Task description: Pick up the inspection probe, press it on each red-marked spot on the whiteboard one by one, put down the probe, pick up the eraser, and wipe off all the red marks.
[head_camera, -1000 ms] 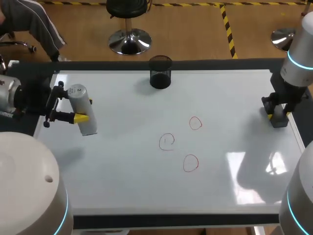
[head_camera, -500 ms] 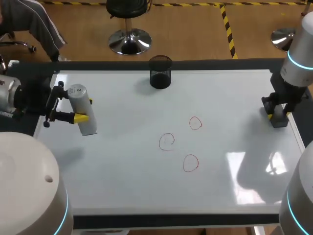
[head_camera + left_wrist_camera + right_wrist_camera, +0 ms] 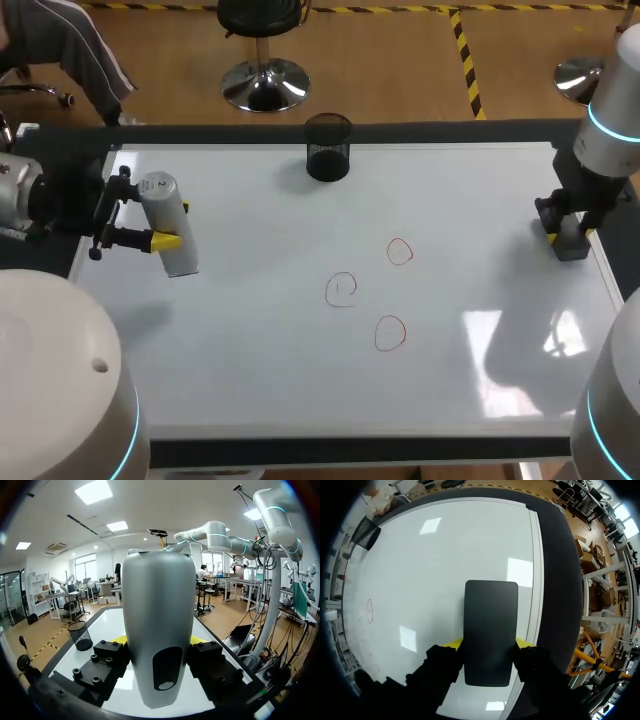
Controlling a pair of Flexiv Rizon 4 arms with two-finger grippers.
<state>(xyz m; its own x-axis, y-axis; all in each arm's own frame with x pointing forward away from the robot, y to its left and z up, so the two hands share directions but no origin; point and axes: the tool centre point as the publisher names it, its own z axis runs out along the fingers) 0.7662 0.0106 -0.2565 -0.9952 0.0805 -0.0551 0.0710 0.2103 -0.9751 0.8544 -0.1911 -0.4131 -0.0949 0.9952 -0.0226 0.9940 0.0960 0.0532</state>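
The left gripper (image 3: 172, 224) is pinching the pale grey cylindrical inspection probe (image 3: 168, 230) between its yellow fingers over the white whiteboard's (image 3: 300, 390) 9 o'clock side. The right gripper (image 3: 489, 642) is clamping the black rectangular eraser (image 3: 490, 625) at the 3 o'clock edge. Nothing is differing from a second ago, and in the head view the probe's long axis is running 11 to 5 o'clock, capped end toward 11.
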